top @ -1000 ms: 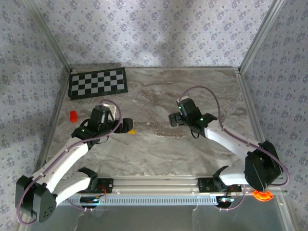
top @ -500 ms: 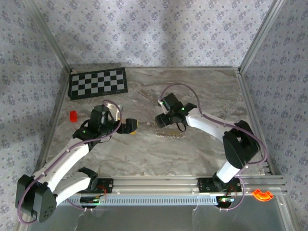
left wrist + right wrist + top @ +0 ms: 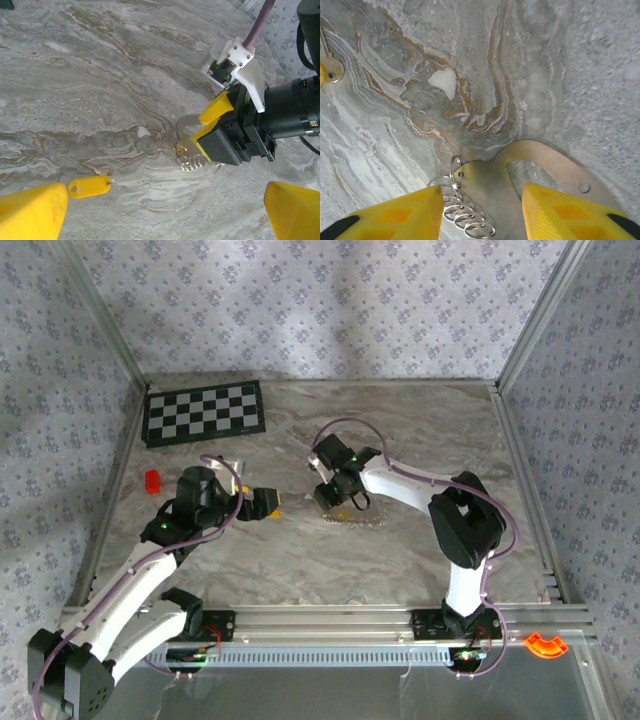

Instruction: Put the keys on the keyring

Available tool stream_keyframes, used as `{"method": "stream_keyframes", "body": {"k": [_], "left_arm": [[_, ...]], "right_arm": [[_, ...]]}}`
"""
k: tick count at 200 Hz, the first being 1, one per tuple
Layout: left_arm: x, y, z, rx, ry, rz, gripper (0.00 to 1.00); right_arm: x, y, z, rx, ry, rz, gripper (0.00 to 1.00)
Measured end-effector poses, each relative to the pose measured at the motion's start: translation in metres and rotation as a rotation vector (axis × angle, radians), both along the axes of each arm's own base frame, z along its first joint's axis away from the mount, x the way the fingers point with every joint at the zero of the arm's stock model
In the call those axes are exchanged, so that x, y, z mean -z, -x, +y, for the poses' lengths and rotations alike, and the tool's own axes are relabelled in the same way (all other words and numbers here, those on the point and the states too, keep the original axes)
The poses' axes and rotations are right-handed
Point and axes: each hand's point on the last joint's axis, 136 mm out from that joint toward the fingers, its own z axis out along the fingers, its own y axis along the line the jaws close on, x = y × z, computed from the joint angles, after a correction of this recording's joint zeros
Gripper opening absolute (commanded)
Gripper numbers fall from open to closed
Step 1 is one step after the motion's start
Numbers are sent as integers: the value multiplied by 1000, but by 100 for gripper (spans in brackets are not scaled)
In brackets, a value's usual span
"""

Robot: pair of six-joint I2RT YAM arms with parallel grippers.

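From above, the right jaws have swung left across the tabletop (image 3: 420,420) and now hang over the keyring (image 3: 355,521) in its middle. The left jaws sit just left of them, beside the key (image 3: 274,510). We judge a pickup of the ring is under way. The rails are well off, but the arms crowd each other.

On the left wrist, our left jaws gape wide and empty, the key (image 3: 90,186) near one finger.

On the right wrist, the jaws have narrowed to about half, straddling the keyring (image 3: 485,180) without pinching it yet. Bare marble lies ahead.
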Motion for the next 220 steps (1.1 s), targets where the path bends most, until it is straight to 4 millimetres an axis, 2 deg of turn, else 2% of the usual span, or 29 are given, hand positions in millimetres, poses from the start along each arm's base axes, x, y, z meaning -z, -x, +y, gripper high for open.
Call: {"method": "stream_keyframes", "body": {"k": [86, 144, 220], "left_arm": [[6, 3, 5, -16, -13, -6, 100], [6, 1, 8, -31, -24, -13, 100], [11, 3, 9, -34, -27, -8, 100]], "right_arm": [[18, 7, 18, -53, 40, 55, 32], [31, 12, 13, -61, 85, 78, 26], [36, 14, 13, -73, 108, 86, 16]]}}
